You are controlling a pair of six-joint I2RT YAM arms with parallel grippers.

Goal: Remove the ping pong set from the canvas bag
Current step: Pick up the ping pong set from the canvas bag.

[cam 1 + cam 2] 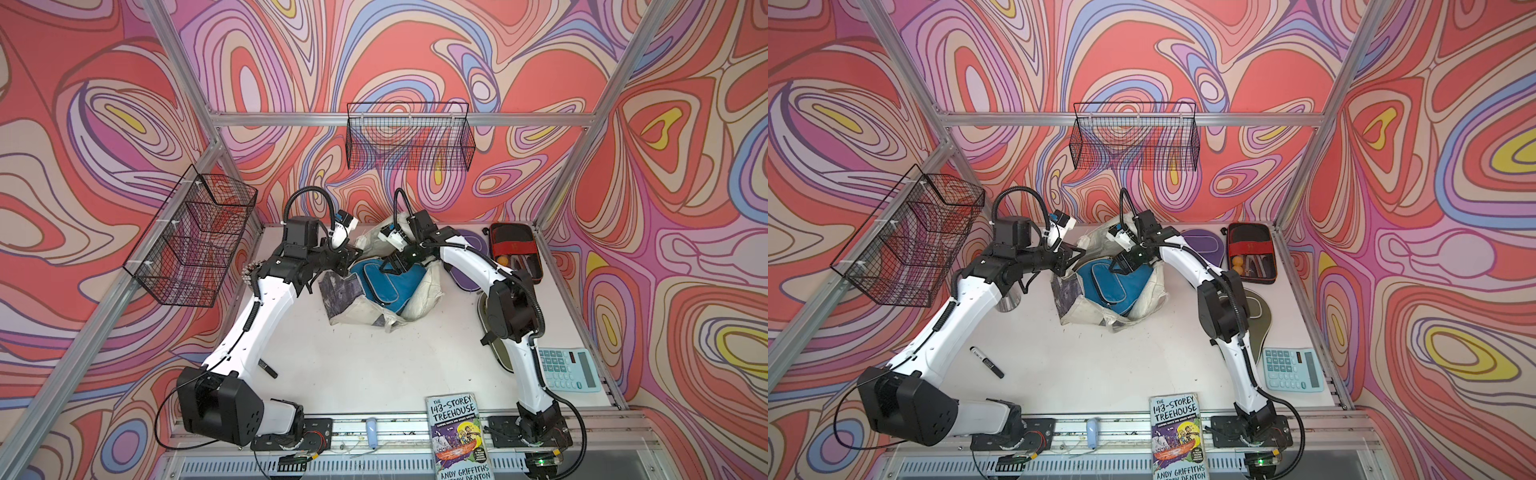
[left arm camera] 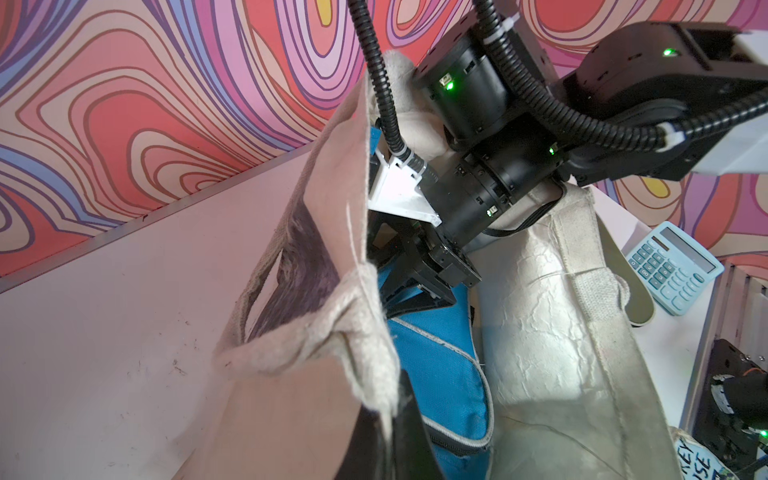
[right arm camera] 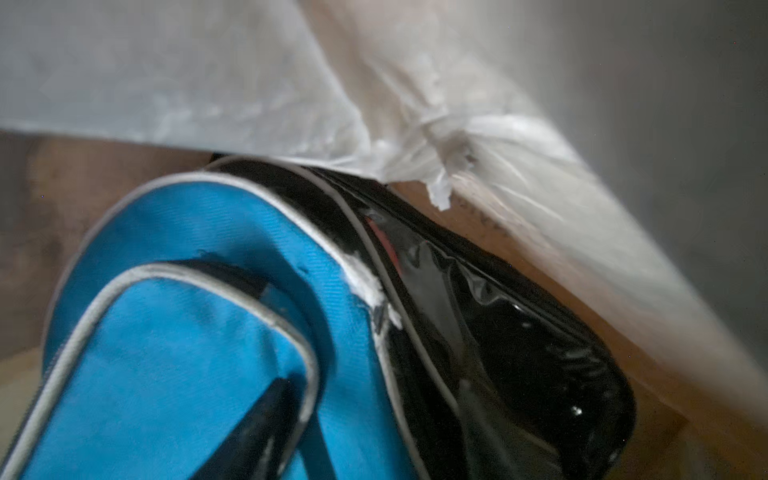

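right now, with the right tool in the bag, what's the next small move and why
Probably grip the blue cover with the right tool and lift. It is right at that cover inside the canvas bag, whose rim the left tool pinches open.

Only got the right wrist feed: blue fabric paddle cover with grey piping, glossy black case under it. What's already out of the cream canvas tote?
Observer: Three pieces lie on the white table: a purple paddle-shaped cover, a black-edged rectangular case holding red paddles, and an olive paddle-shaped cover.
Operator: Left arm?
Observer: The left gripper is shut on the cream canvas tote at its rim, propping the mouth open.
Operator: Mine on the blue one?
Observer: The right gripper is down on the blue fabric paddle cover; grip unclear.
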